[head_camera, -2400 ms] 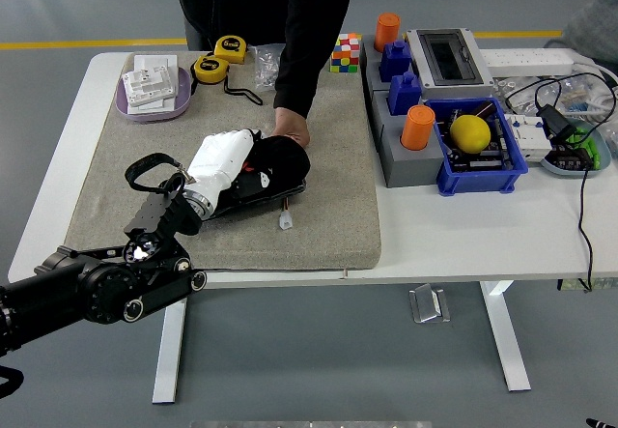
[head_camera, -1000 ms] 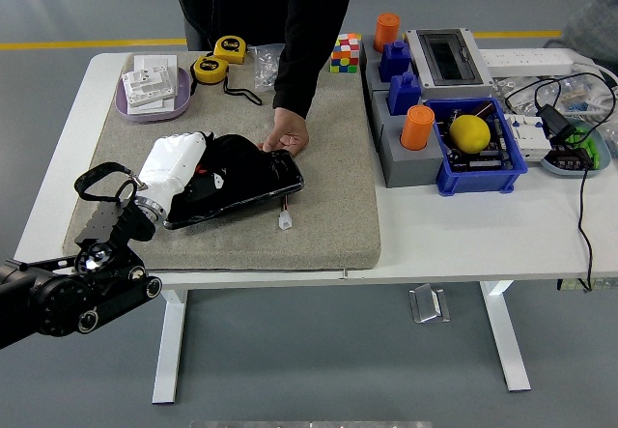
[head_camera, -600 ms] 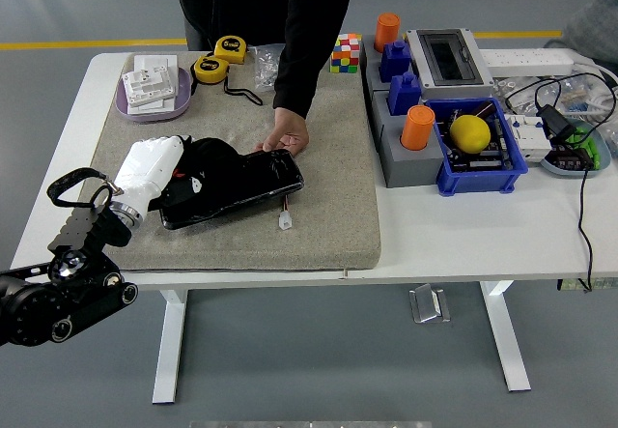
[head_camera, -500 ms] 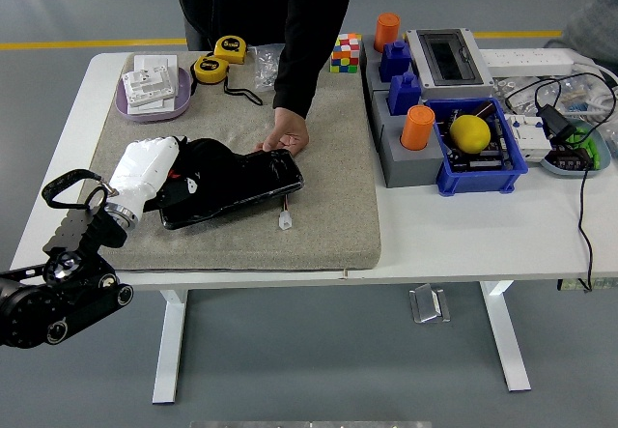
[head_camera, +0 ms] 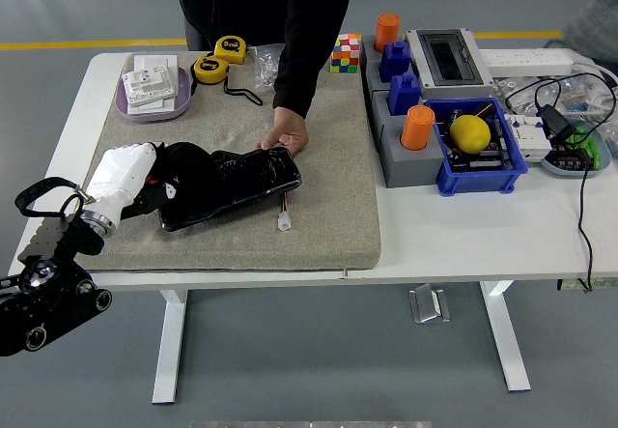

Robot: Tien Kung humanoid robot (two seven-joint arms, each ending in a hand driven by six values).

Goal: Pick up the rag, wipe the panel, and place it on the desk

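A black glossy panel (head_camera: 241, 185) lies on the grey mat (head_camera: 328, 206), left of the middle. A person's hand (head_camera: 286, 139) rests on the panel's far right edge and steadies it. My left hand (head_camera: 143, 170), white, comes in from the lower left and is shut on the black rag (head_camera: 182, 170). The rag is bunched over the panel's left end, with small red and white marks showing on it. My fingertips are hidden in the rag. My right arm is out of the picture.
A small white connector (head_camera: 286, 221) lies on the mat just in front of the panel. A purple tray (head_camera: 180, 99) and two yellow tape measures (head_camera: 210, 67) stand at the back left. A colour cube (head_camera: 345, 52), grey blocks with orange cylinders (head_camera: 417, 127) and a blue bin (head_camera: 483, 177) holding a yellow ball stand to the right.
My left hand has dragged the rag leftward along the panel, from beside the person's hand to the panel's left end. The person's hand has stayed on the right edge.
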